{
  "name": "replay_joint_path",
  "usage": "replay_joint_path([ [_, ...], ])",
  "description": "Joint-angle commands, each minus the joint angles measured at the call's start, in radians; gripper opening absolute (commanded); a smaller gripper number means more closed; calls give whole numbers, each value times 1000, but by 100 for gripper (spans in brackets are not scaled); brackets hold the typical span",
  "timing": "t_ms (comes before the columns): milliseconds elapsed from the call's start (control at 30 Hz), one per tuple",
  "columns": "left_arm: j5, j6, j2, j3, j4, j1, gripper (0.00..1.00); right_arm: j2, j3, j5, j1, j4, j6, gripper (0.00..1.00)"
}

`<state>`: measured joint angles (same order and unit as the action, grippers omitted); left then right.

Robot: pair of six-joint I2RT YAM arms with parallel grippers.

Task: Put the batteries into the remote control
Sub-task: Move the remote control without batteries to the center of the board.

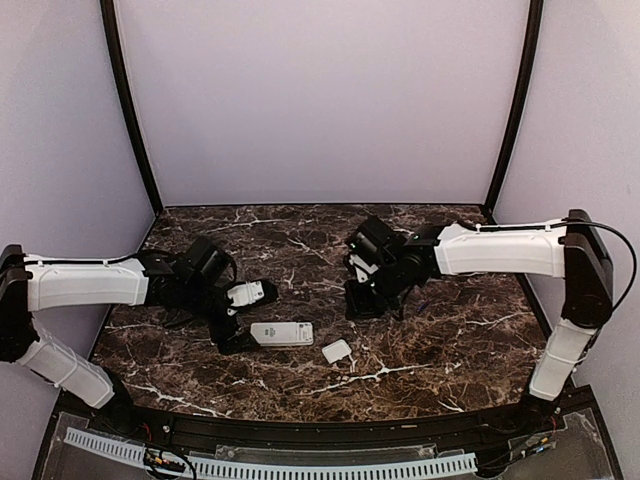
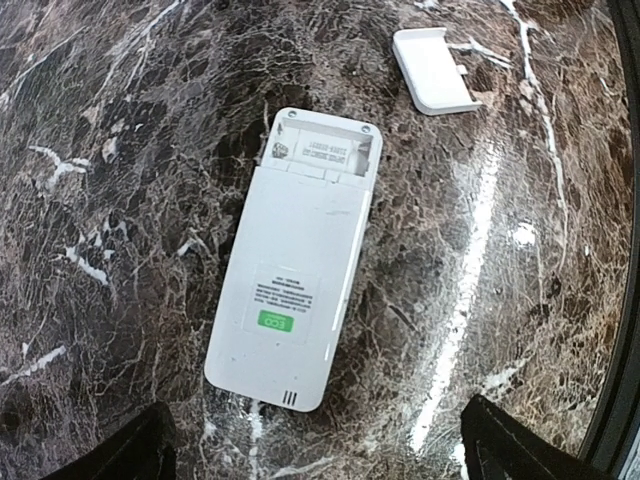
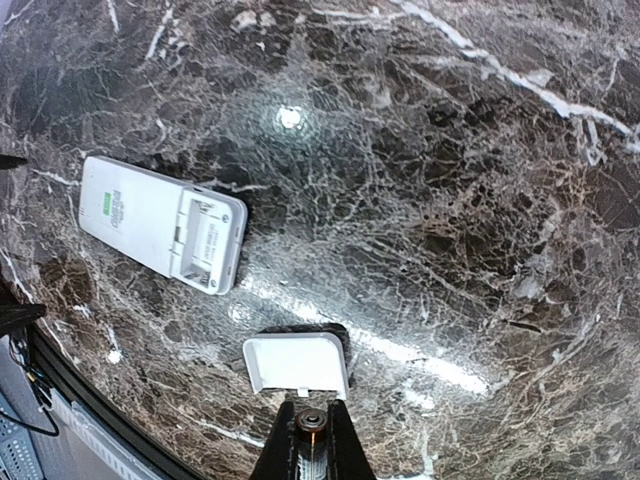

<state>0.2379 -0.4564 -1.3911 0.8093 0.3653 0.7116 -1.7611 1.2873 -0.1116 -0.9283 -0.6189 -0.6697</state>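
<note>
Spread wide and empty at far left: left gripper (image 2: 330, 448). Just beyond, remote control (image 1: 282, 333), lying back-up, long axis 9-to-3, open bay end toward 3. At its 4 o'clock, loose cover plate (image 1: 337, 351). Further right, right gripper (image 3: 310, 442) pinched on what looks like a battery (image 3: 310, 420), seen end-on, mostly hidden.

Remote control (image 1: 281, 333) face-down on table (image 1: 450, 340); cover plate (image 1: 337, 351) right of it; battery (image 3: 311, 421) in right end effector (image 3: 311, 408)
</note>
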Motion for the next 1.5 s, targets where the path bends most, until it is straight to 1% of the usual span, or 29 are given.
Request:
replay_joint_path([
  [0, 49, -96, 44, -47, -42, 2, 99, 58, -33, -9, -4, 78, 22, 0],
  [100, 73, -49, 72, -38, -77, 3, 98, 106, -62, 0, -6, 113, 17, 0],
  [200, 45, -21, 145, -78, -184, 3, 98, 162, -88, 38, -6, 153, 14, 0],
  [267, 35, -49, 170, -110, -195, 3, 98, 186, -95, 57, -5, 172, 22, 0],
  [300, 37, -89, 171, -120, -186, 3, 98, 193, -97, 65, -5, 181, 30, 0],
  [367, 37, -153, 130, -122, -130, 4, 98, 201, -106, 78, -6, 206, 47, 0],
  [500, 59, -167, 39, -84, -93, 5, 99, 198, -99, 77, -6, 223, 70, 0],
  [567, 56, -193, 12, -82, -118, 5, 99, 196, -100, 63, -6, 231, 77, 0],
  [633, 18, -215, -10, -82, -146, 5, 99, 198, -113, 50, -6, 254, 85, 0],
  [900, -9, -258, -128, -54, -192, 5, 99, 187, -119, 34, -5, 274, 91, 0],
  [1000, 4, -265, -179, -19, -170, -2, 99, 182, -115, 30, -6, 288, 89, 0],
  [1200, 49, -265, -231, 1, -181, -18, 99, 180, -107, 65, -5, 269, 70, 0],
  [1333, 46, -274, -262, 3, -178, -18, 94, 176, -112, 65, -4, 258, 82, 0],
  [1467, 42, -248, -285, 9, -174, -15, 83, 167, -102, 66, -3, 236, 105, 0],
])
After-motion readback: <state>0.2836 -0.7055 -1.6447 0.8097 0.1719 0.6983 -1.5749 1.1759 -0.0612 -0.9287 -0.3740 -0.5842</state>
